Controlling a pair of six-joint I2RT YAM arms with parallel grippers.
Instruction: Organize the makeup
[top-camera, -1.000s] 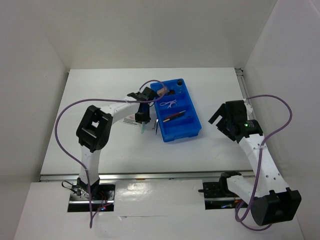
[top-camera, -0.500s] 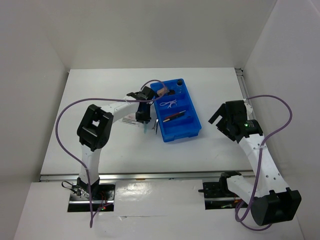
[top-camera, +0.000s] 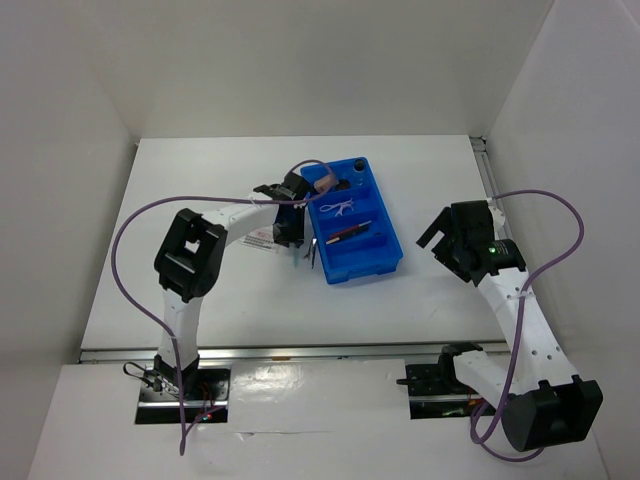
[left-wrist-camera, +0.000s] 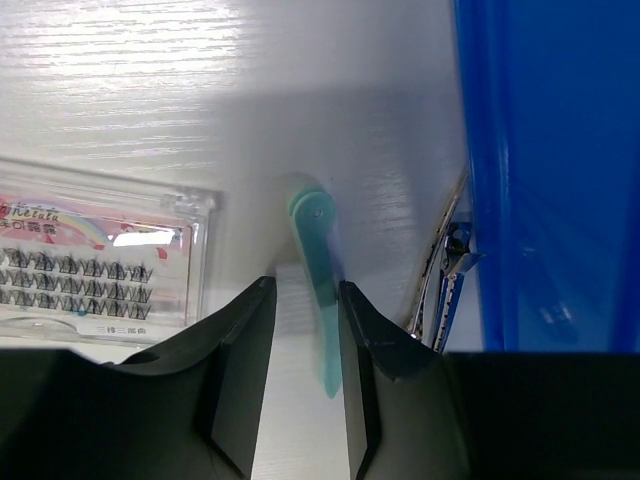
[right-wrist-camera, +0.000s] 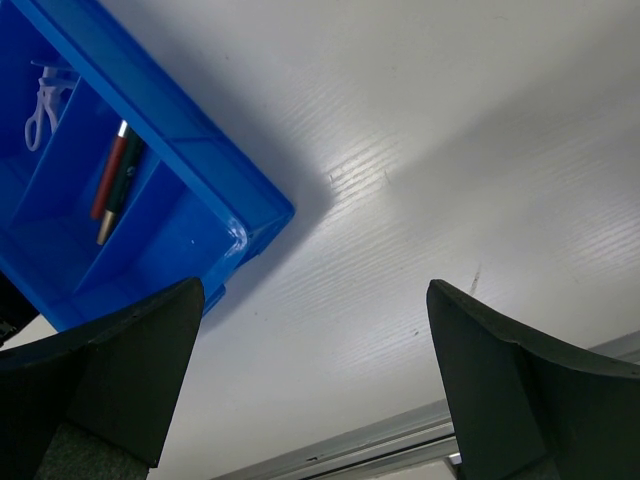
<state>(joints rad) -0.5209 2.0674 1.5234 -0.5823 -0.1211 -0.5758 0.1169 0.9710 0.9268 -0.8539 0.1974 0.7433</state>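
Observation:
My left gripper (left-wrist-camera: 305, 290) is low over the table just left of the blue tray (left-wrist-camera: 550, 150). Its jaws stand narrowly apart around a thin teal piece (left-wrist-camera: 318, 250), which lies against the right finger (left-wrist-camera: 362, 330). The white red-printed packet (left-wrist-camera: 100, 260) lies to its left, and metal clips (left-wrist-camera: 445, 270) lie by the tray wall. From above, the left gripper (top-camera: 293, 245) hides part of the packet (top-camera: 259, 240). The tray (top-camera: 385, 262) holds dark pencils (top-camera: 347, 232) and the lilac looped piece (top-camera: 338, 208). My right gripper (top-camera: 440, 235) is open and empty, right of the tray.
The right wrist view shows the tray's corner (right-wrist-camera: 235, 235), the pencils (right-wrist-camera: 112, 180), and bare white table between the open right gripper (right-wrist-camera: 315, 288). A metal rail (right-wrist-camera: 400, 435) runs along the near table edge. White walls enclose the table.
My left gripper has shifted slightly right and nearer, staying over the teal piece. The right arm has not moved.

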